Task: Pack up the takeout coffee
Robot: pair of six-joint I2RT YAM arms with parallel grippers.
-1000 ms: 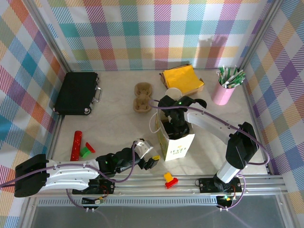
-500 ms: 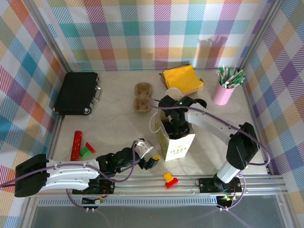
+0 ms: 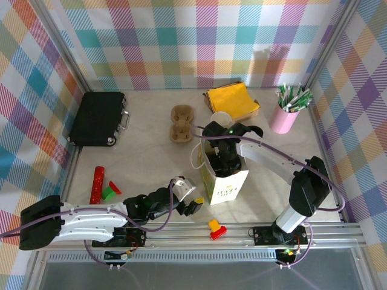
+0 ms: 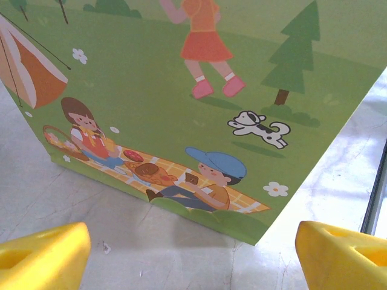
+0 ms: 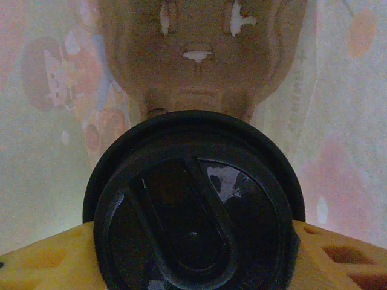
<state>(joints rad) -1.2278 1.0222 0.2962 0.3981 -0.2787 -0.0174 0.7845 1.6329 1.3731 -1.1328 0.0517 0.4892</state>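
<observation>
Honestly, barely anything has moved in the last second. The left gripper (image 3: 192, 205) hasn't crept any closer to the paper bag (image 3: 228, 187); the right arm looks parked. My read: the drop into the bag is mid-way and paused, not finished.

Counting from the near edge outward in the top view:

- One yellow-and-red block (image 3: 216, 228) at 6 o'clock by the rail.
- The left gripper sits at the bag's 8 o'clock. Its yellow fingers (image 4: 42, 254) are spread wide with nothing between them, facing the bag's bottom corner.
- One red cylinder (image 3: 97, 184) is out at 9 o'clock, with one green block (image 3: 109, 193) beside it.
- There's one bag, standing upright mid-table.
- The right gripper (image 3: 221, 158) is down in its mouth, fingers clamped on either side of the takeout coffee (image 5: 193, 211).
- That's one lidded cup, inside the bag, with what looks like a pulp carrier (image 5: 193, 54) just beyond it.

Farther back:

- one pulp tray (image 3: 180, 124) at 11 o'clock
- one lidless cup (image 3: 221, 118) at 12
- one yellow stack (image 3: 233, 99) behind that
- one pink cup (image 3: 284, 118) of sticks at 2
- one black case (image 3: 97, 118) at 10
</observation>
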